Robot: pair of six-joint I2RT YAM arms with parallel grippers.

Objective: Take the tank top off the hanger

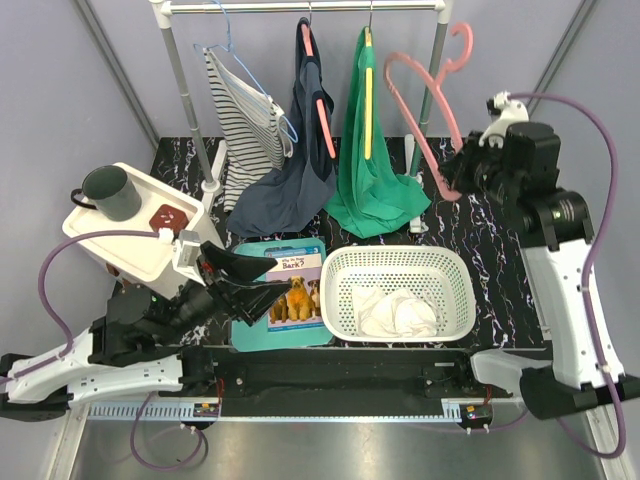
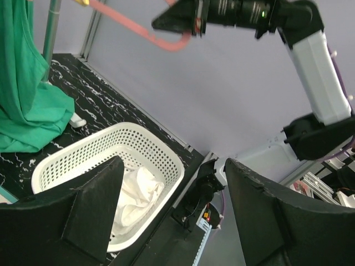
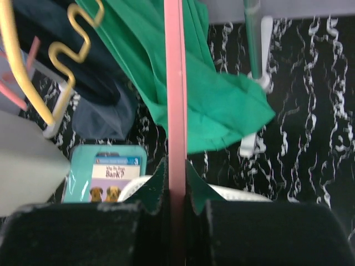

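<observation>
My right gripper [image 1: 452, 178] is shut on the lower bar of a bare pink hanger [image 1: 421, 130], held off the rail to the right of the rack. In the right wrist view the pink bar [image 3: 176, 83] runs straight up between the closed fingers of the gripper [image 3: 176, 172]. A white tank top [image 1: 395, 312] lies crumpled in the white basket [image 1: 395, 255], off the hanger. My left gripper [image 1: 265, 285] is open and empty, high over the book at the basket's left. In its own view the left gripper [image 2: 175, 163] looks towards the tank top [image 2: 133, 194] in the basket [image 2: 161, 144].
The rack rail [image 1: 300, 6] holds a striped top [image 1: 245, 115] on a blue hanger, a navy garment [image 1: 300, 170] and a green garment [image 1: 375, 180] on a yellow hanger. A purple children's book [image 1: 285, 290] lies left of the basket. A white tray with a mug [image 1: 110, 192] stands at the left.
</observation>
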